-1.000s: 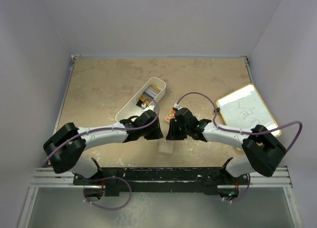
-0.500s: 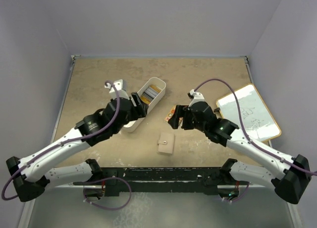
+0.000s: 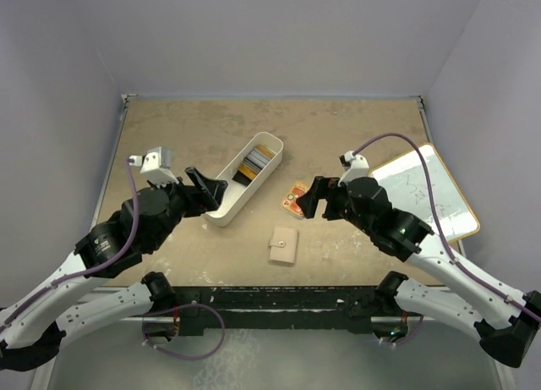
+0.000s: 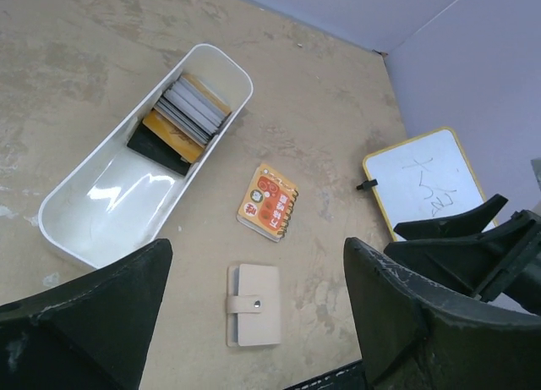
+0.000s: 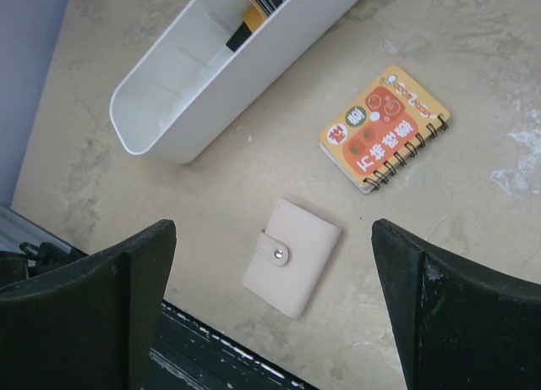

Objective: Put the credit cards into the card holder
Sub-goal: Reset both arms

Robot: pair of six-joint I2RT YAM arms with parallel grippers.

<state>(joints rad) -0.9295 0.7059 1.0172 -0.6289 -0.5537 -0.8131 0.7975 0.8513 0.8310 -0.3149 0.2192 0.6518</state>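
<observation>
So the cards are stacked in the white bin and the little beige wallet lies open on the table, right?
Not quite. The card holder lies closed, its snap tab fastened, as the right wrist view shows. The credit cards are indeed stacked in the white bin.

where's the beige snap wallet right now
In the top view the small beige leather-like card holder lies closed on the table near its front edge, roughly centred, on the near side of the orange spiral-bound notebook and right of the long white plastic bin.

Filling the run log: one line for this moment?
left gripper: open, empty | right gripper: open, empty | card holder: snapped shut, ungripped | credit cards: in white bin
</observation>
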